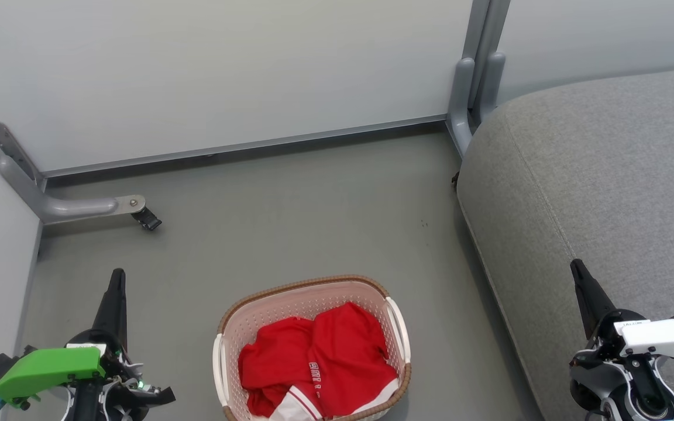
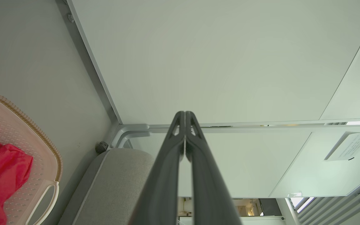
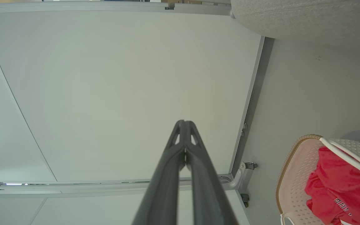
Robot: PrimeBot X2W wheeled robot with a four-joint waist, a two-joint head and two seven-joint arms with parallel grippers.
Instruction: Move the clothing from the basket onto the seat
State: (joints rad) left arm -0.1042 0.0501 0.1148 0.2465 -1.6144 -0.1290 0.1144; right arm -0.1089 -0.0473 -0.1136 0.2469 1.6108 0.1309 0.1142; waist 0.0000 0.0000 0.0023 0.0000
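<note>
Stood with left gripper (image 1: 117, 279) and right gripper (image 1: 577, 269) flanking the basket (image 1: 308, 284) on the floor (image 1: 313, 204), both finger pairs pressed together on nothing, presumably parked clear for open access to the clothing (image 1: 325, 351) heaped inside, near the seat (image 1: 594, 175).

Basket (image 1: 302, 285) — perforated matt plastic, woven-look rim. Clothing (image 1: 337, 351) — thin smooth cloth. Seat (image 1: 606, 175) coarse woven fabric; floor (image 1: 290, 210) smooth, matt.
</note>
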